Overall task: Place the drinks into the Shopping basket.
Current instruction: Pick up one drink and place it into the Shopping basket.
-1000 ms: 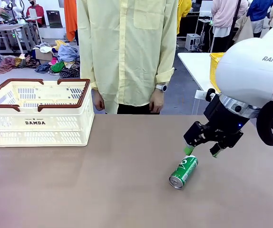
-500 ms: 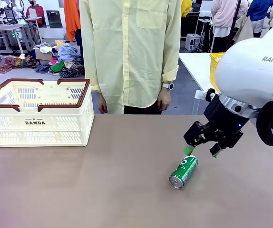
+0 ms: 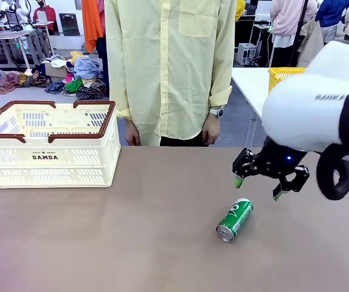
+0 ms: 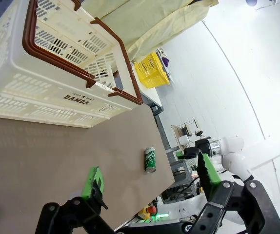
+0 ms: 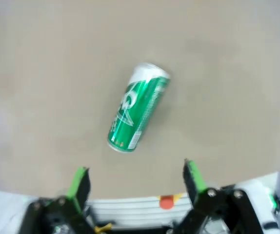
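Your right gripper (image 3: 258, 188) hangs with its fingers spread above the small green aluminium can (image 3: 234, 219) lying sideways on the table (image 3: 132, 243), seemingly to straddle it, with the cream slotted plastic basket (image 3: 50, 143) well apart.

The front camera sits at the robot's side of the table (image 3: 132, 243), a little above it, facing the person (image 3: 171, 67) across it. The left wrist camera, rolled, looks from well back along the tabletop, catching the Shopping basket (image 4: 32, 92) and the green can (image 4: 150, 160). The right wrist camera hangs close over that can, apparently facing almost straight down, though its picture is soft. All three share the can.
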{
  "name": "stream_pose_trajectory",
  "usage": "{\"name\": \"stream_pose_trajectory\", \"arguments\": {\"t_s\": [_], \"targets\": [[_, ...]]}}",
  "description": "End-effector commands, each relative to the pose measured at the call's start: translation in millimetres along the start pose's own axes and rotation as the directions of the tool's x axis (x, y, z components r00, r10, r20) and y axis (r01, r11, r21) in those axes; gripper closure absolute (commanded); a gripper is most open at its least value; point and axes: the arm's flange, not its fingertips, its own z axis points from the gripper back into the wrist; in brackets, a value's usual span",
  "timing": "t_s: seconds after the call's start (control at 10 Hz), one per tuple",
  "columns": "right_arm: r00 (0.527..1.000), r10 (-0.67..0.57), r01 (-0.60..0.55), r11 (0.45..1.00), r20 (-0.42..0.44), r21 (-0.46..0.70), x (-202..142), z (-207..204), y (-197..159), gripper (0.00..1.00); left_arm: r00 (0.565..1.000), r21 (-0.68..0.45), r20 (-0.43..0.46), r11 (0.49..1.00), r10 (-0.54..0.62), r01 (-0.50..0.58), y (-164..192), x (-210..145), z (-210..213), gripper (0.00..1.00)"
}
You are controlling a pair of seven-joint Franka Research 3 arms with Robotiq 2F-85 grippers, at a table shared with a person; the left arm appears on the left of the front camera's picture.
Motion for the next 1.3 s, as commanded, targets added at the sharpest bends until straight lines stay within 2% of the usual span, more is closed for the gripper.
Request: {"name": "stream_pose_trajectory", "arguments": {"t_s": [0.0,0.1,0.2,0.3,0.4,0.5,0.6,0.7,0.8,0.9,1.2], "targets": [[0.944,-0.322,0.329,0.937,0.075,-0.122,-5,-12,24,0.00,1.000,-0.020,0.010,1.000,-0.007,0.008,-1,1,0,0.00],[0.894,-0.440,0.447,0.880,0.081,-0.161,-6,-18,28,0.00,1.000,-0.020,0.010,1.000,-0.007,0.008,-1,1,0,0.00],[0.805,-0.588,0.593,0.790,0.084,-0.156,-1,-24,34,0.00,1.000,-0.020,0.010,1.000,-0.007,0.008,-1,1,0,0.00],[0.789,-0.613,0.614,0.780,0.048,-0.126,1,-28,38,0.00,1.000,-0.020,0.010,1.000,-0.007,0.008,-1,1,0,0.00],[0.794,-0.604,0.608,0.791,0.070,-0.068,2,-27,39,0.00,1.000,-0.020,0.010,1.000,-0.007,0.008,-1,1,0,0.00],[0.846,-0.524,0.532,0.836,0.092,-0.135,-5,-29,15,0.00,1.000,-0.020,0.010,1.000,-0.007,0.008,-1,1,0,0.00],[0.806,-0.587,0.592,0.796,0.078,-0.126,-2,-31,23,0.00,1.000,-0.020,0.010,1.000,-0.007,0.008,-1,1,0,0.00],[0.864,-0.501,0.503,0.854,0.054,-0.132,-2,-40,26,0.00,1.000,-0.020,0.010,1.000,-0.007,0.008,-1,1,0,0.00],[0.888,-0.458,0.458,0.879,0.032,-0.131,-1,-53,28,0.00,1.000,-0.020,0.010,1.000,-0.007,0.008,-1,1,0,0.00],[0.893,-0.450,0.449,0.887,0.014,-0.104,3,-65,29,0.00,1.000,-0.020,0.010,1.000,-0.007,0.008,-1,1,0,0.00],[0.896,-0.441,0.444,0.891,0.045,-0.095,9,-104,30,0.00,1.000,-0.020,0.010,1.000,-0.007,0.008,-1,1,0,0.00]]}}
